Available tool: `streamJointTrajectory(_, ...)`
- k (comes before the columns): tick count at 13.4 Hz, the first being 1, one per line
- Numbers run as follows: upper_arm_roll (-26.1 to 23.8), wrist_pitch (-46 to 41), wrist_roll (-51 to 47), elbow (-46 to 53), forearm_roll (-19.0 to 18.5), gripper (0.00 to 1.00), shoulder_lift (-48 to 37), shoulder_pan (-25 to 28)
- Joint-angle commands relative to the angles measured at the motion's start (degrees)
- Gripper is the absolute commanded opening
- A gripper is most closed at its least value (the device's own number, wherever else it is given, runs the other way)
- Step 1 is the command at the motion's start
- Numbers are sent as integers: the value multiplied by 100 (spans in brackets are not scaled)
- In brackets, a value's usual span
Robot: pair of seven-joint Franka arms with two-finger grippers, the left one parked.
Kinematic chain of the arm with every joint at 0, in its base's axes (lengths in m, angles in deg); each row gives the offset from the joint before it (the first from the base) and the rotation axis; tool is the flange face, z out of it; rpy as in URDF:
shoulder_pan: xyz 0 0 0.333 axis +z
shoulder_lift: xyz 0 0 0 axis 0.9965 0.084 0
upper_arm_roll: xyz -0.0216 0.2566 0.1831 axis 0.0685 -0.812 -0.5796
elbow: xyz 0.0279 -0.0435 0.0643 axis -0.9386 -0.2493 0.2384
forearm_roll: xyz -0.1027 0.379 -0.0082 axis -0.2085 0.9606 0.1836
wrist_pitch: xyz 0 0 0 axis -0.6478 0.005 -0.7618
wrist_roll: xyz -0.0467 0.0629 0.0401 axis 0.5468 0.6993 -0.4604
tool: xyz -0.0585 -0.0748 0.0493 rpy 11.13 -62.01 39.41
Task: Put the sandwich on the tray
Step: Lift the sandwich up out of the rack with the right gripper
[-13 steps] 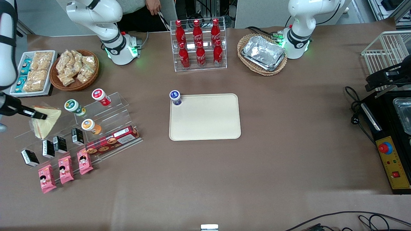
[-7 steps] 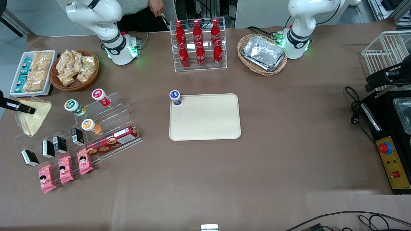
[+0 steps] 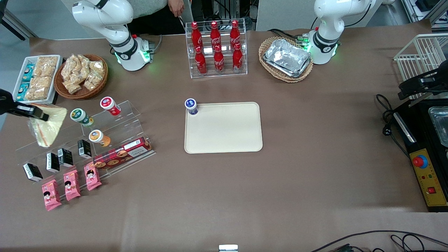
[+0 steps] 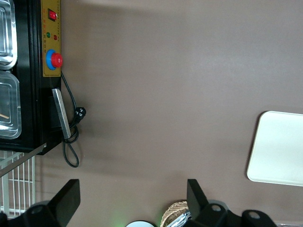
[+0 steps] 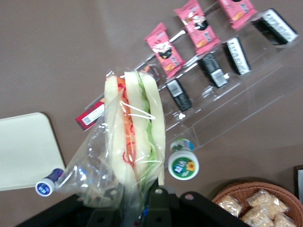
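Observation:
The sandwich [image 3: 47, 127], pale bread in clear wrap with red, orange and green filling along its edge [image 5: 135, 137], hangs in the air over the clear acrylic stand [image 3: 115, 134] at the working arm's end of the table. My gripper [image 3: 40, 116] is shut on the top of its wrap, and the wrist view shows the black fingers [image 5: 161, 196] pinching the plastic, gripper [image 5: 142, 191]. The cream-beige tray [image 3: 224, 127] lies flat mid-table, well away toward the parked arm, and shows in the wrist view too as tray [image 5: 23, 146].
A blue-capped bottle [image 3: 191, 106] stands at the tray's corner. The stand carries capped jars [image 3: 81, 117], black cartons [image 3: 64, 157], a biscuit box [image 3: 122, 153] and pink packets [image 3: 71, 184]. Farther back sit a snack basket [image 3: 81, 75], cola rack [image 3: 216, 49] and foil trays [image 3: 287, 57].
The gripper swung the sandwich out toward the table's end, then carried it back toward the stand and the tray. It has kept hold of the wrap throughout.

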State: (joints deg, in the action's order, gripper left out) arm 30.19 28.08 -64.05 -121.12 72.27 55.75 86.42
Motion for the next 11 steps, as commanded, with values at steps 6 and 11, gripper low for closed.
streamJointTrajectory(6, -1851, -125, -206, 353, 75, 15, 15, -19)
streamJointTrajectory(11, -2986, 191, -84, 353, -13, 15, 50, -19)
